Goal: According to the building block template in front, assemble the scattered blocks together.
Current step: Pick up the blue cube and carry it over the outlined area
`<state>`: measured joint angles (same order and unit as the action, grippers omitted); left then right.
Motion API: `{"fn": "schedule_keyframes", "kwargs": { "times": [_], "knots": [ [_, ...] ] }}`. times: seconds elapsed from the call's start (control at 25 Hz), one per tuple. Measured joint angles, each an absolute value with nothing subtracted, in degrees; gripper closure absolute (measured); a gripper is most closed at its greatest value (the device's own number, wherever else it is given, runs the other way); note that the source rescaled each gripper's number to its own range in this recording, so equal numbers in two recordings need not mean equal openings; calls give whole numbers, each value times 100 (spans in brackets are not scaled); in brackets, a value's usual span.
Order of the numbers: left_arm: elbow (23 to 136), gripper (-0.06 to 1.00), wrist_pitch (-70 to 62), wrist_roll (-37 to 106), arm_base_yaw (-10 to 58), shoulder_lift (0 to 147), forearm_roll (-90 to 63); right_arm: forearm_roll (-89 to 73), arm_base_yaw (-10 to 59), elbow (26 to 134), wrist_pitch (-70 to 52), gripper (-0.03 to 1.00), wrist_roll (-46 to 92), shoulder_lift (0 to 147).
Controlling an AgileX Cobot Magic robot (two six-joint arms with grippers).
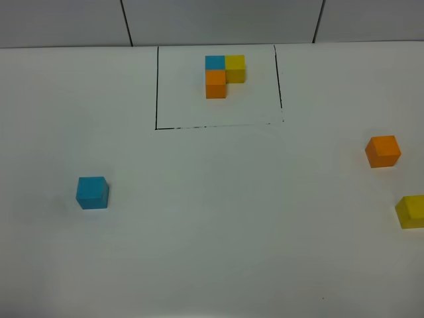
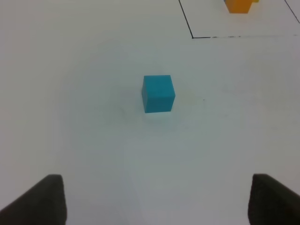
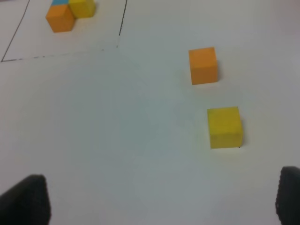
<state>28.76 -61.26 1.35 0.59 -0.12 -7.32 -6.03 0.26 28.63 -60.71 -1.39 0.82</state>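
Note:
The template (image 1: 224,75), a blue, yellow and orange L of cubes, sits inside a black drawn frame at the table's far middle. The loose blue cube (image 1: 92,193) lies at the left. The loose orange cube (image 1: 383,151) and yellow cube (image 1: 411,211) lie at the right, apart from each other. My left gripper (image 2: 157,201) is open and empty, short of the blue cube (image 2: 158,93). My right gripper (image 3: 159,197) is open and empty, short of the yellow cube (image 3: 225,127) and the orange cube (image 3: 203,65). Neither gripper shows in the exterior view.
The white table (image 1: 218,225) bears only the cubes and the drawn frame (image 1: 157,93). A tiled wall (image 1: 218,20) rises behind its far edge. The yellow cube lies at the exterior view's right edge.

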Motion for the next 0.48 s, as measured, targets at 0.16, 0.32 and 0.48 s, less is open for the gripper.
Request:
{"fn": "schedule_keyframes", "kwargs": {
  "times": [0.16, 0.32, 0.48],
  "knots": [
    [2876, 27, -6126, 135, 59, -12, -732, -606, 26, 2863, -6071, 2, -139, 82],
    [2876, 27, -6126, 135, 59, -12, -732, -613, 26, 2863, -6071, 3, -108, 82],
    [2876, 27, -6126, 135, 59, -12, -732, -617, 26, 2863, -6071, 3, -104, 82]
  ]
}}
